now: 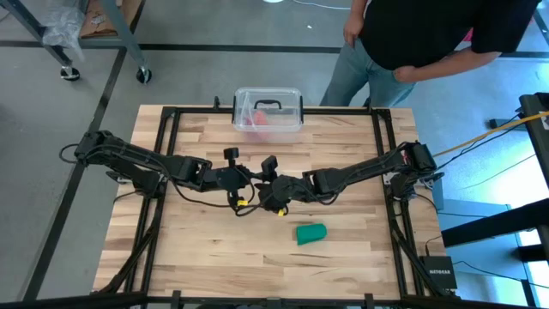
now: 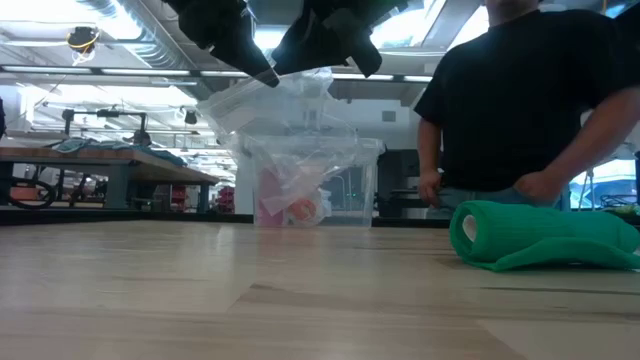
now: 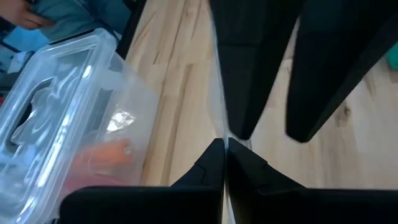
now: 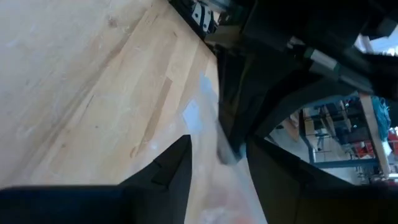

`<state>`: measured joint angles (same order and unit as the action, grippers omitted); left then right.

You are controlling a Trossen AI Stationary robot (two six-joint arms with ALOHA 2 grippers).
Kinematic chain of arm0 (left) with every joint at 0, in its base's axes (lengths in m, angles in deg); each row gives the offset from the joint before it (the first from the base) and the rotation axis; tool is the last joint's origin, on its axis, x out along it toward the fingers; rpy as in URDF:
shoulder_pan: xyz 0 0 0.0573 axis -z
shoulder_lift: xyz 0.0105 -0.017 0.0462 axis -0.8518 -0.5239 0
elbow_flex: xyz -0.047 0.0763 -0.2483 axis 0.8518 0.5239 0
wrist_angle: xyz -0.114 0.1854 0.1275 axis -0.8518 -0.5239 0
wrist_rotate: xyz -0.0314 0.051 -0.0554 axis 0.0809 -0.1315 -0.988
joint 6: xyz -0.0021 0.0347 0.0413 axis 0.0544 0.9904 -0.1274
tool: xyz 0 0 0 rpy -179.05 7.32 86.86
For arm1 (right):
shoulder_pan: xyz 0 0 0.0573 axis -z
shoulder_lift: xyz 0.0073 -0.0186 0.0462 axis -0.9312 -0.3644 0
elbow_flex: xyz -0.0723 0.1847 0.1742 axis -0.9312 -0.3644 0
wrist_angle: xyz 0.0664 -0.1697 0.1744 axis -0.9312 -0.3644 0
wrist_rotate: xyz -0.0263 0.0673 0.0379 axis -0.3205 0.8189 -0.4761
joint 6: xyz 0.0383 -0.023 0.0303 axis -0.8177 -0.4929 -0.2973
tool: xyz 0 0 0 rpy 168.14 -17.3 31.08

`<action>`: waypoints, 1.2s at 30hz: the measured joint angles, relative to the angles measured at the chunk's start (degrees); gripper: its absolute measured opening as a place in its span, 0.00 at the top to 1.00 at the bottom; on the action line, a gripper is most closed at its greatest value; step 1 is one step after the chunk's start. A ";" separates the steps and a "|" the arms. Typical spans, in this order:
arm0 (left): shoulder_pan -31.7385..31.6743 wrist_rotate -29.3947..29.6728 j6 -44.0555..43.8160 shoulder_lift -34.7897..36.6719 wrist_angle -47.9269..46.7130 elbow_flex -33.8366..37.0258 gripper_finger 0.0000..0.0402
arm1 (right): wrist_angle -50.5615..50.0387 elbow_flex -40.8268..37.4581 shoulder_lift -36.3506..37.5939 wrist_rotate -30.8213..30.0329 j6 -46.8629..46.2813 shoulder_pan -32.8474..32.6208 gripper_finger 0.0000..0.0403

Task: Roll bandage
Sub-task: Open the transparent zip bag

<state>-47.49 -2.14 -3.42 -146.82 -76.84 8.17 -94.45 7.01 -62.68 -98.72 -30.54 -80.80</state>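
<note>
Bandage [image 1: 311, 233]: green, loosely bundled on the bench [image 1: 206, 257], long axis across it, well apart from both grippers.
Nearer arm: the right, by judgement; the bandage lies toward the bench's near edge, on the right arm's side.
Left gripper [image 3: 225, 148]: fingers clenched on the clear plastic wrapper [image 2: 270, 110], raised above mid-bench.
Right gripper [image 4: 217, 149]: fingers parted astride the wrapper's edge, grasping nothing firmly.
Clear box [image 1: 268, 109]: at the far edge, a person [image 1: 429, 34] behind it.
</note>
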 joint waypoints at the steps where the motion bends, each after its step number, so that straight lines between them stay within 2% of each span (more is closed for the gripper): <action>1: 0.00 -0.72 0.37 -0.18 0.49 0.00 1.00 | 0.24 0.00 0.00 0.04 0.81 0.27 0.61; 12: -0.03 -2.10 -0.73 -0.33 0.39 0.09 1.00 | -1.45 0.04 -2.01 0.10 2.60 0.97 0.61; 19: -0.49 -1.65 -1.28 -0.33 0.56 0.13 1.00 | -0.63 -0.01 -1.96 -4.66 3.89 -0.16 0.61; 25: -0.90 -1.67 -2.52 -0.24 0.32 -0.02 1.00 | -0.24 0.39 -1.88 -5.12 3.88 -2.64 0.61; 36: -0.85 -1.16 -2.20 -0.22 0.51 0.00 1.00 | -1.33 0.42 -4.04 -9.63 3.17 0.47 0.61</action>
<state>-48.34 -3.29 -5.61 -147.03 -76.33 8.17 -95.78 7.42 -66.73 -108.35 -27.37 -80.33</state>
